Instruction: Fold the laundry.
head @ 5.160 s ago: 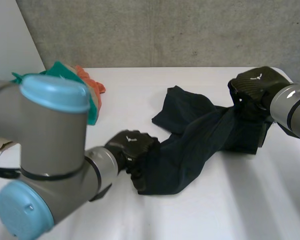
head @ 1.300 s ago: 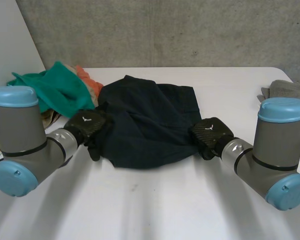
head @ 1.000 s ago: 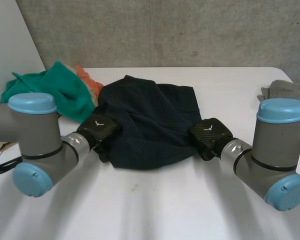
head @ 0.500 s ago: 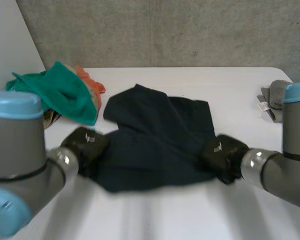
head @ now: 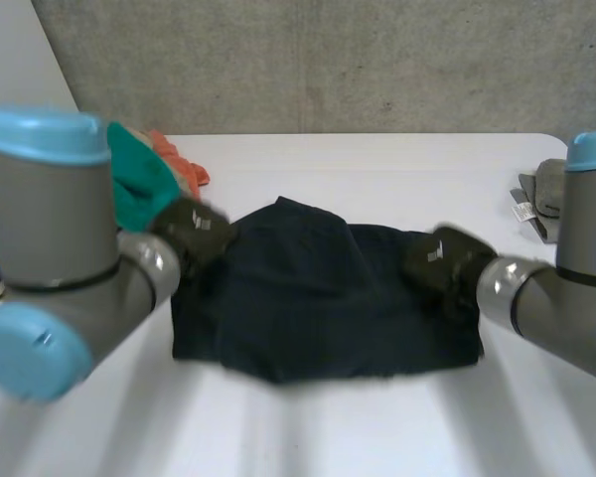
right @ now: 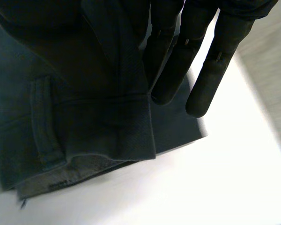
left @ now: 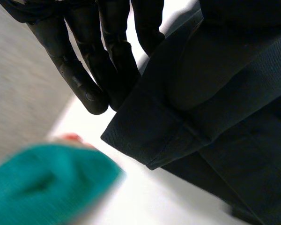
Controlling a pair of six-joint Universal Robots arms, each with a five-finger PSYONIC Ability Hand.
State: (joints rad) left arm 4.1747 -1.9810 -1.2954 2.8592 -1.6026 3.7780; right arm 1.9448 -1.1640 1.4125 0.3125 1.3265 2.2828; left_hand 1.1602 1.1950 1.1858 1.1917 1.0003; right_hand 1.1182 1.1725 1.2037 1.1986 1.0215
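Observation:
A dark navy garment (head: 318,308) is spread wide between my two hands over the white table (head: 377,169). My left hand (head: 194,231) holds its left corner. In the left wrist view the hemmed edge (left: 178,131) is pinched between the thumb, which is under the cloth, and the fingers (left: 84,70). My right hand (head: 442,260) holds the right corner. In the right wrist view the fingers (right: 196,61) lie behind a waistband (right: 84,117) with a belt loop. I cannot tell whether the garment's lower edge touches the table.
A teal cloth (head: 139,179) and an orange cloth (head: 184,169) lie heaped at the table's back left, just behind my left hand; the teal cloth (left: 42,183) is also in the left wrist view. A grey folded cloth (head: 546,189) sits at the right edge. A grey wall stands behind the table.
The left hand has shut on the garment's left corner. Both hands have moved apart, and the garment, bunched earlier, is now stretched out between them and sits closer to the front.

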